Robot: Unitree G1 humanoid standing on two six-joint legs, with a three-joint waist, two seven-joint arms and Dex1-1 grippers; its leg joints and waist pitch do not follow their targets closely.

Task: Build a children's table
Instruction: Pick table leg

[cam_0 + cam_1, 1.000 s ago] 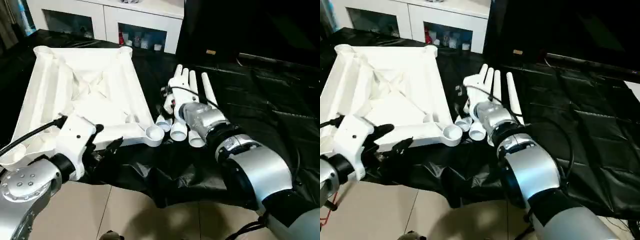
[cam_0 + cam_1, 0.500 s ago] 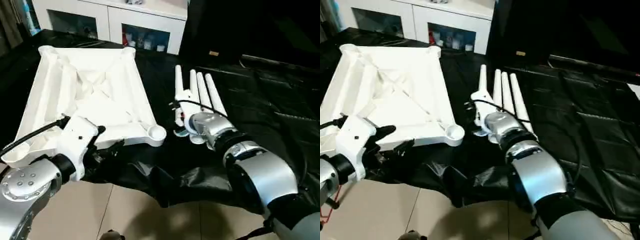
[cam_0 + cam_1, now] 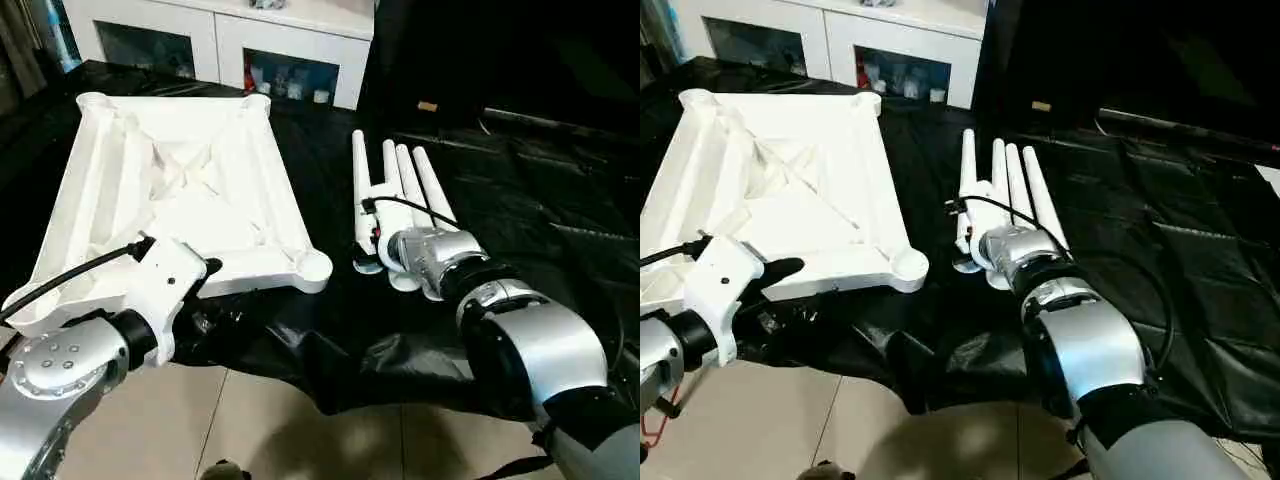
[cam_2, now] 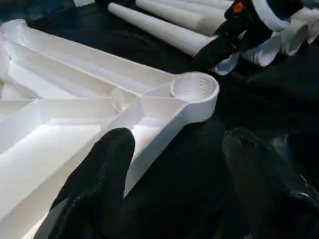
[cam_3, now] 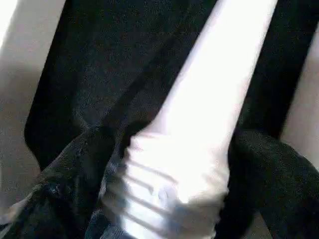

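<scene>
Now the white tabletop lies underside up on the black sheet, its long axis running from the near edge toward the white cabinet at the far edge, ribs crossing in the middle and a round socket at each corner. To its right, four white legs lie side by side, parallel, thin tips pointing away toward the far edge, wide ends toward the robot.

The left gripper hovers at the tabletop's near edge, beside the near right corner socket, with its jaws spread and nothing between them; one black finger hangs over the rim, the other over the sheet. The right gripper sits at the legs' wide ends. Its wrist view shows what the head views hide: the two black fingers stand either side of one leg's ribbed end, apart, not visibly pressing it.

A second ago the legs lay fanned and crooked, close against that corner socket; they now lie straight, with a gap of sheet between.
</scene>
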